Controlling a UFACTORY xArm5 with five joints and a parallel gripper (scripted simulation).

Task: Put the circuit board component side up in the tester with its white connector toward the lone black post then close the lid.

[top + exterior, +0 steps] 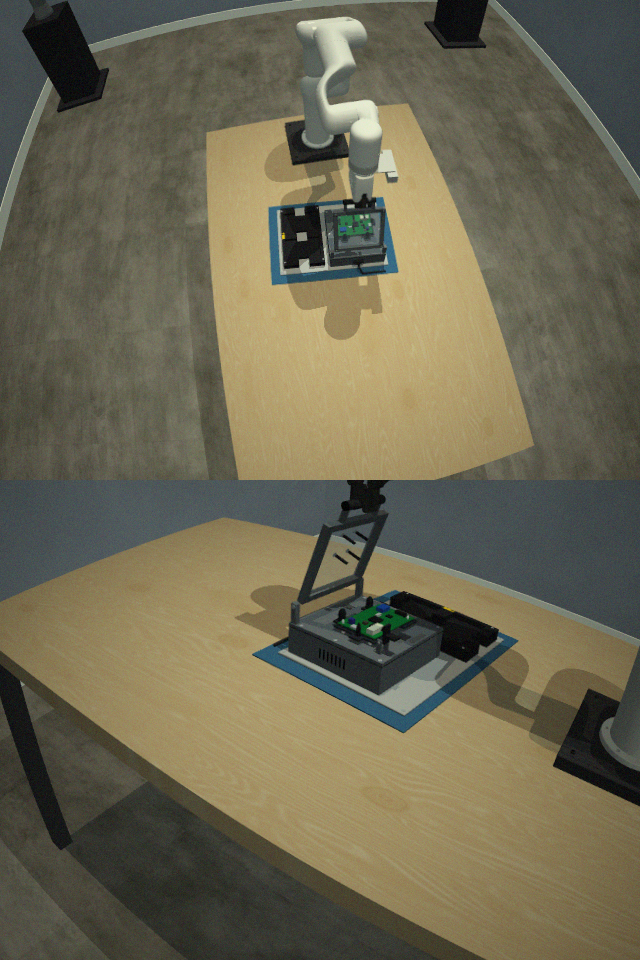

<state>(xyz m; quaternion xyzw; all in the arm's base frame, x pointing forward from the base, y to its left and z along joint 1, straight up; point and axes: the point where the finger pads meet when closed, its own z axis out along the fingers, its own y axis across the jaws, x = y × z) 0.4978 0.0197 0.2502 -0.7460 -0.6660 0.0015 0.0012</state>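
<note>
The green circuit board lies flat in the grey tester, component side up, with its white connector toward the near right. It also shows through the lid in the top view. The tester's clear framed lid is hinged at the far left edge and leans over the board, tilted past upright. My gripper is shut on the handle at the lid's top edge. In the top view the gripper stands above the lid. The black tray is beside the tester, with no board in it.
Tester and tray stand on a white plate on a blue mat. The arm's black base is at the right. A small white block moves with the arm. Black pillars stand on the floor.
</note>
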